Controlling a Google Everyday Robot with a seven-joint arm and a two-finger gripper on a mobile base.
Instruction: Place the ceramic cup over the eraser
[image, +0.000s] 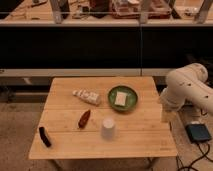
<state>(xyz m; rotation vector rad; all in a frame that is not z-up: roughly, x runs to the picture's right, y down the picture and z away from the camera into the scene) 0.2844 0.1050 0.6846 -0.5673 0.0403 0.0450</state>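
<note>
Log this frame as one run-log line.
ceramic cup: table front centre, ungrasped | eraser: front-left, uncovered | gripper: at table's right edge, apart from cup | status: not placed

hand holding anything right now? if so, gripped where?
Nothing visible in it. The hand hangs at the right edge of the table; the ceramic cup stands free on it.

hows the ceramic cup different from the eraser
The ceramic cup is white and stands tall; the eraser is black and lies flat. The cup sits front-middle in the view, the eraser front-left. Both rest on the table, apart from the gripper at its right edge.
</note>
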